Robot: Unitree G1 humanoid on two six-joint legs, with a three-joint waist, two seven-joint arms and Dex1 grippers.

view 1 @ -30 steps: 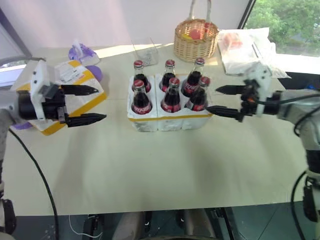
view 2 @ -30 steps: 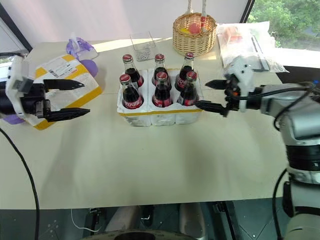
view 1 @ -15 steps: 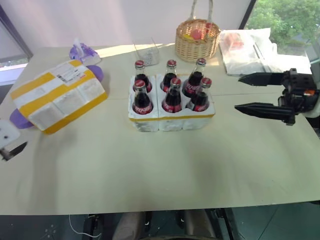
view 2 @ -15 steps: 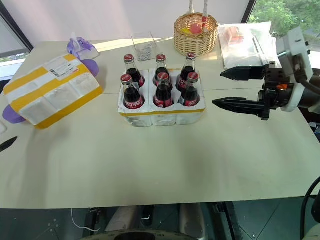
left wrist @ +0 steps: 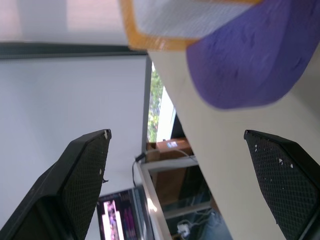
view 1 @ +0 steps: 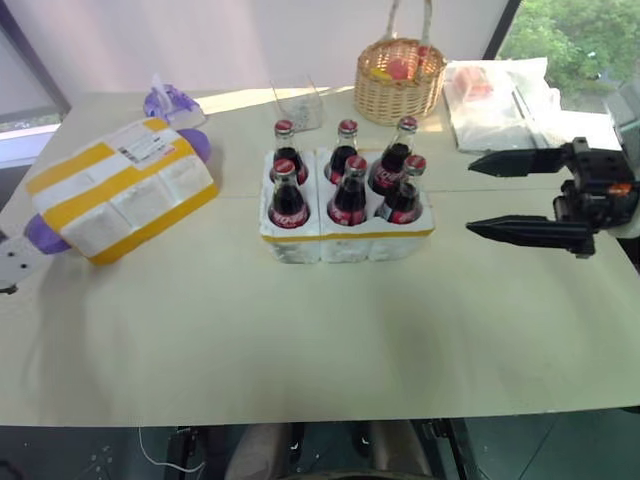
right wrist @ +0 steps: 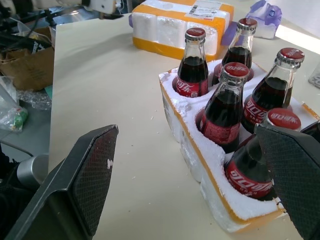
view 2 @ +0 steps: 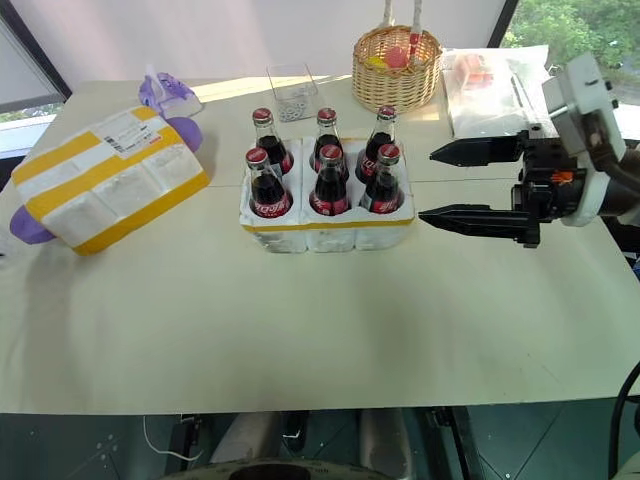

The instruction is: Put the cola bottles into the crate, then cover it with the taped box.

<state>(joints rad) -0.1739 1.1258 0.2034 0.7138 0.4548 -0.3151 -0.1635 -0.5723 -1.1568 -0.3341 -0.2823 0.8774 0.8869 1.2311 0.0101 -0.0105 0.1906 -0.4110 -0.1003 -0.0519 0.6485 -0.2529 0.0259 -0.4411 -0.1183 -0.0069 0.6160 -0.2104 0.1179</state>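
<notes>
**Bottles loaded, lid comes next**

Your left hand (left wrist: 175, 185) is spread wide at the bench's (view 1: 300, 350) left edge, beside the taped box (view 1: 118, 200). Grip that box by both ends, keeping it level. All six cola bottles (view 1: 347, 185) stand in the crate (view 1: 345, 240) mid-bench. Your right hand (view 2: 440, 185) hovers spread, empty. Windows stand behind

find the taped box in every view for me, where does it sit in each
Left eye: taped box at the table's left, left of the crate.
Right eye: same spot.
Left wrist: only a yellow-edged corner, above a purple thing.
Right wrist: far behind the crate.
Shared landmark: the purple thing beside it.
</notes>
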